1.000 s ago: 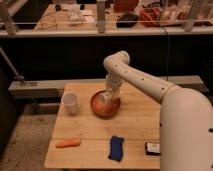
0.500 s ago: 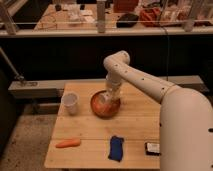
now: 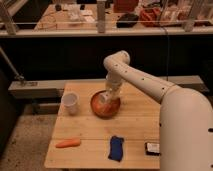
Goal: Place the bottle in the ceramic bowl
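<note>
In the camera view, my arm [image 3: 142, 81] reached from the right over the wooden table [image 3: 136, 129], bent at the elbow and dropped straight down at the back of it. My gripper [image 3: 107, 95] hung low over the ceramic bowl [image 3: 115, 109], its tip inside the line of the rim. The bottle [image 3: 103, 100] showed as a pale shape right at the gripper's tip, within the bowl, on its left half. It blended with the gripper, so I could not tell whether my hand was clamped on it or let go, nor whether the bottle stood on the bowl's floor or hung just above it.

The bowl sat at the back middle of the table. Just beside it on the left, apart from it, stood a white cup [image 3: 70, 103], upright with its mouth up. Near the front left edge lay a carrot [image 3: 68, 143], lengthwise along the edge. A crumpled blue cloth [image 3: 116, 148] lay at the front middle, well apart from the bowl. Right of the cloth, close to my white base [image 3: 187, 132], lay a small flat dark object [image 3: 152, 147] that I could not name. Behind the table ran a low grey ledge [image 3: 37, 86].
</note>
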Available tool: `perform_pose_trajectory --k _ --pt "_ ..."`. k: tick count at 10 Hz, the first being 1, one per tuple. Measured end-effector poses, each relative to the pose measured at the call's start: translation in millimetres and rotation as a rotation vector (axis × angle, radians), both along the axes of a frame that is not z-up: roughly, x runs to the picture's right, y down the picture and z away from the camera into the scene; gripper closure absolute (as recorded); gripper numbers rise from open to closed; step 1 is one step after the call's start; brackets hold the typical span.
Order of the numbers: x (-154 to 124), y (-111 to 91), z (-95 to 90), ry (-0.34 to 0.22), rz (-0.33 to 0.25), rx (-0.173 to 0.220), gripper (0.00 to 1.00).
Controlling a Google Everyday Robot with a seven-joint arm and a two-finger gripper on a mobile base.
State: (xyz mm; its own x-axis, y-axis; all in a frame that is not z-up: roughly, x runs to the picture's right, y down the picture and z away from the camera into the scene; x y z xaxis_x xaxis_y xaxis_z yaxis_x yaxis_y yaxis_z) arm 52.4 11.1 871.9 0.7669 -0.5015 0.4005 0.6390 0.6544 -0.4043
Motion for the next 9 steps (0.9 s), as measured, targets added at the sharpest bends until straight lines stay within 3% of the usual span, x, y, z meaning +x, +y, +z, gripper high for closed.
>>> perform_pose_trajectory --k 3,6,9 --pt "0.6 -0.7 -0.1 -0.003 -0.005 0.0 0.45" --pt "0.4 -0.8 -0.1 -0.007 -0.008 -0.001 0.51" --pt "0.6 -1.5 -0.3 -0.01 -0.012 -0.001 0.51"
